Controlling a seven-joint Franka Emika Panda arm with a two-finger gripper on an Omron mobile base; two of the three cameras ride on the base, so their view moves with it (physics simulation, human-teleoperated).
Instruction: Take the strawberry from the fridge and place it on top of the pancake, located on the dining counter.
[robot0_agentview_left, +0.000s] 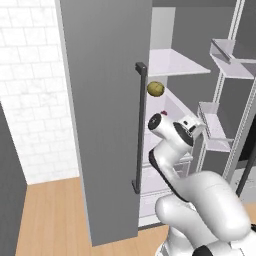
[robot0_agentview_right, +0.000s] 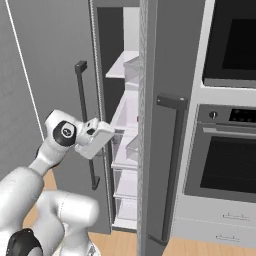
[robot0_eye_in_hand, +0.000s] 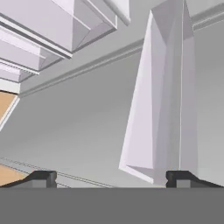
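The claw (robot0_eye_in_hand: 111, 177), its tips spread wide and holding nothing, points at the inside of the fridge's right door, away from the strawberry (robot0_agentview_left: 163, 113) on a white shelf beneath a yellow-green fruit (robot0_agentview_left: 155, 88): probably light, soft, bruisable, so pinch gently across its middle.

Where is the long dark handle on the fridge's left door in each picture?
Left base view: the left door handle runs down the middle, on the grey door's edge.
Right base view: the handle is left of centre, behind the arm.
Hand view: white shelves seen close up.
Shared landmark: the white shelves inside the fridge.
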